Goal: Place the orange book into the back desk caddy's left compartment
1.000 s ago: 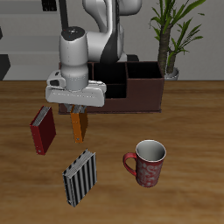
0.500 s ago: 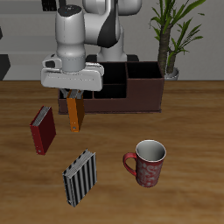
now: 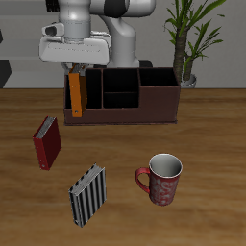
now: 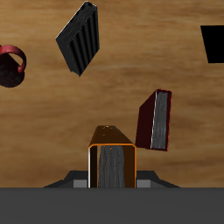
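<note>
Wood-grain table point(image 3: 202, 216) fills the ext. view, light wall behind, potted plant point(image 3: 188, 38) at upper right of frame, just past the caddy's end.

Gripper point(image 3: 75, 71) sits high at upper left of frame, clamped on the orange book point(image 3: 75, 93). Book hangs vertical, long axis up-down, top end pinched between the fingers, bottom end free in the air above the table. Narrow face toward the ext. cam. In the wrist view the orange book point(image 4: 112, 157) shows end-on: orange cover wrapping a grey page block, fingers point(image 4: 74, 183) either side.

The back desk caddy point(image 3: 130, 96) is the dark maroon box w/ partitions, center-top of frame. Book overlaps the caddy's end at frame left, right by the left compartment point(image 3: 92, 91), that tall dark end slot. Can't tell if the book is over the slot or in front of the wall; bottom end looks to be near the caddy's base line in the picture.

Around: dark red book point(image 3: 47, 141) standing mid-left, striped book point(image 3: 88, 194) lower left, red mug point(image 3: 160, 179) lower right, all well apart from the caddy. Bare wood between the caddy front and those three. Wrist cam shows the same trio spread on wood below: striped book point(image 4: 80, 37), dark red book point(image 4: 155, 120), mug point(image 4: 10, 65) cut by the frame edge.
</note>
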Robot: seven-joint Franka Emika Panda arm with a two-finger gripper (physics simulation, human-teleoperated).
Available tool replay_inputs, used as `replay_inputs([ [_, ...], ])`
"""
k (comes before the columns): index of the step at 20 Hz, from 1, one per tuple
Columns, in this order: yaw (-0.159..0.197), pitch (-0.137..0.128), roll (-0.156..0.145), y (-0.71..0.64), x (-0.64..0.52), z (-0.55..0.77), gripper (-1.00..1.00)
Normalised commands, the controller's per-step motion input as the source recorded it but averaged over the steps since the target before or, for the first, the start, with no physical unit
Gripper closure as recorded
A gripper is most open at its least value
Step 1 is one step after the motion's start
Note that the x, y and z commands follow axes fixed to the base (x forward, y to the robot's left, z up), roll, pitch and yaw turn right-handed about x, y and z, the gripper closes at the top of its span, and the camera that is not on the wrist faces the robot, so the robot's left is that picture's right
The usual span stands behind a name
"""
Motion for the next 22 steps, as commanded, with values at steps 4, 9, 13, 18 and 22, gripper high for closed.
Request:
replay_inputs([
  [4,0.035,0.001,-0.046,-0.1,-0.27,0.21,1.0],
  [9,0.032,0.01,-0.057,-0.13,-0.31,0.05,1.0],
  [13,-0.005,0.029,-0.019,-0.1,-0.26,0.03,1.0],
  [18,0.043,-0.008,-0.005,-0.02,-0.36,0.0,1.0],
  [22,-0.001,0.003,-0.013,-0.04,-0.3,-0.07,1.0],
])
